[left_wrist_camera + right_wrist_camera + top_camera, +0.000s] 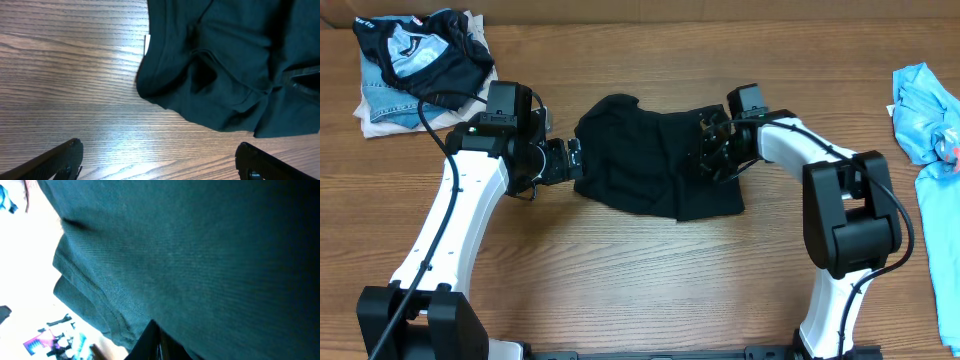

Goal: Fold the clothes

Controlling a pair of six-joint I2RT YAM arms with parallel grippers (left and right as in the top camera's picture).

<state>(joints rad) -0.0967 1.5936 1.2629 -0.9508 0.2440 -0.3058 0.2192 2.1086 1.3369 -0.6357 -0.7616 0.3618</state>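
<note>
Two grippers at your black T-shirt, left gripper spread wide beside it, right gripper pinched shut on its cloth.

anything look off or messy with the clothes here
The black T-shirt lies crumpled in the middle, bunched rather than flat, its right side pinched in the right gripper. The clothes pile at far left is a loose heap.

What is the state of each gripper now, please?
Left gripper: open, holding nothing.
Right gripper: closed on the plain black fabric T-shirt.
</note>
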